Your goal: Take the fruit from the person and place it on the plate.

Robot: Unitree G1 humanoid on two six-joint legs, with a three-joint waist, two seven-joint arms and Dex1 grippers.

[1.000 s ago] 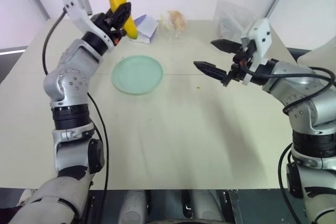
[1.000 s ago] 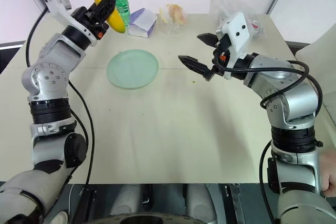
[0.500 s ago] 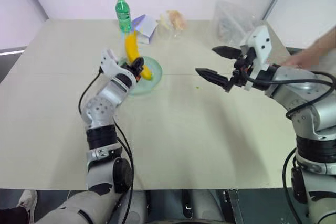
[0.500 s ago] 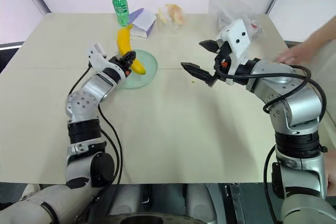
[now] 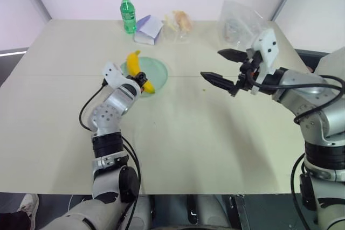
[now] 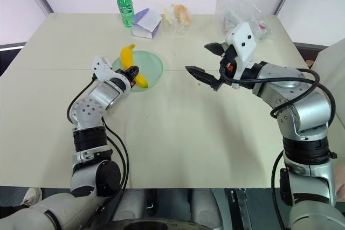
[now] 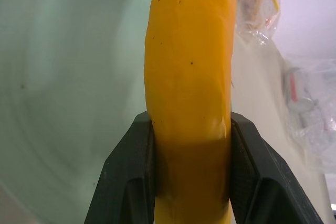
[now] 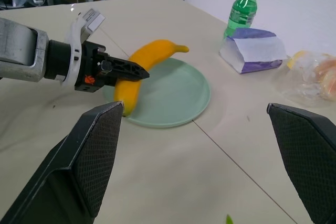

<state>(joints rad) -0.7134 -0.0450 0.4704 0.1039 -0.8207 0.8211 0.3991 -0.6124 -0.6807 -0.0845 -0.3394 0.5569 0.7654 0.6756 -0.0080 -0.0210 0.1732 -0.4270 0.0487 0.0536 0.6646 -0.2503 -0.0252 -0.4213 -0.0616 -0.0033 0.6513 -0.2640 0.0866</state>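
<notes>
Banana (image 5: pixel 139 71), long, curved, yellow, pinched in left tool (image 5: pixel 141 78) over mint-green plate (image 5: pixel 157 70); right tool (image 5: pixel 220 66) spread.

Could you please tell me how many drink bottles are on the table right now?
1: a green plastic bottle with a yellow cap stands upright at the table's far edge, beside a white and purple carton. None other shows.

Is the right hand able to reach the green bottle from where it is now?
Probably yes, with a long stretch: the open right hand hovers far from the green bottle, with the white and purple carton between them.
</notes>
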